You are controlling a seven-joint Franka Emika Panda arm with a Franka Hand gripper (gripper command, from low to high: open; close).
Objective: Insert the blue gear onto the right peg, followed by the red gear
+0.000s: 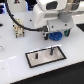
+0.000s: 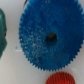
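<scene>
The blue gear (image 2: 42, 40) fills the wrist view, lying flat on the white table with its dark centre hole showing. In the exterior view only part of it (image 1: 56, 36) shows, under my gripper (image 1: 52, 35). The gripper hangs right over the gear, and its fingers are too dark and small to tell whether they are open or shut. The edge of the red gear (image 2: 61, 79) lies close beside the blue one. The light plate with a black border (image 1: 55, 55) lies nearer the camera, with the right peg (image 1: 50, 50) and a second peg (image 1: 36, 57) standing upright.
A green object (image 2: 2, 30) sits at the edge of the wrist view beside the blue gear. A small beige and black part (image 1: 19, 32) stands at the exterior view's left. A black cable (image 1: 25, 27) runs to the arm.
</scene>
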